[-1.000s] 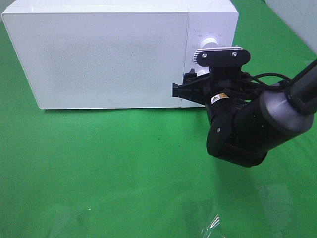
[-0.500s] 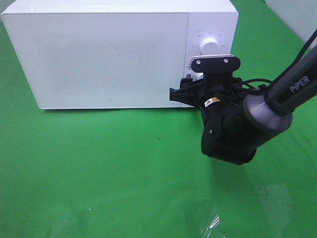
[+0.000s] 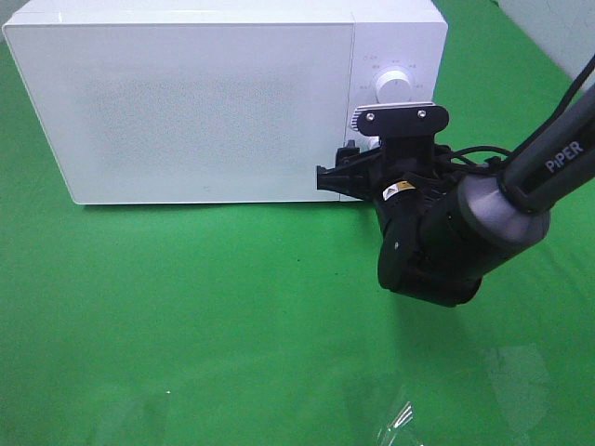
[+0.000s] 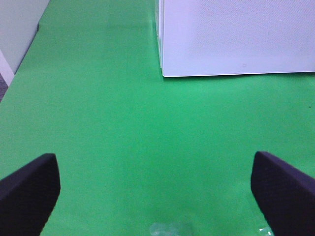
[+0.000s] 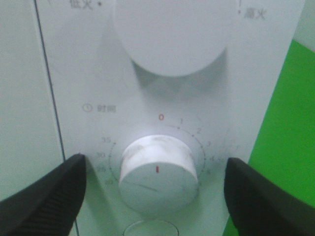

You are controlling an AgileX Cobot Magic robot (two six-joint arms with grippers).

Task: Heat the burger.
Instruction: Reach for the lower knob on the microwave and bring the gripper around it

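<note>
The burger is out of view. The white microwave [image 3: 204,102] stands at the back of the green mat with its door closed. My right gripper [image 3: 358,167] is up against its control panel, just below the upper knob [image 3: 390,85]. In the right wrist view the gripper [image 5: 157,196] is open, its dark fingers [image 5: 44,196] standing either side of the lower timer knob [image 5: 157,169] without touching it. The knob's red mark points up. My left gripper [image 4: 157,196] is open over bare mat, with the microwave's corner [image 4: 236,34] ahead of it.
Green cloth [image 3: 186,316] covers the table in front of the microwave. A small clear plastic scrap [image 3: 395,423] lies near the front edge. A pale wall [image 4: 15,29] borders the mat on the left arm's side.
The right arm has dropped slightly down the control panel, uncovering the upper knob, then held still. The left gripper has not moved.
</note>
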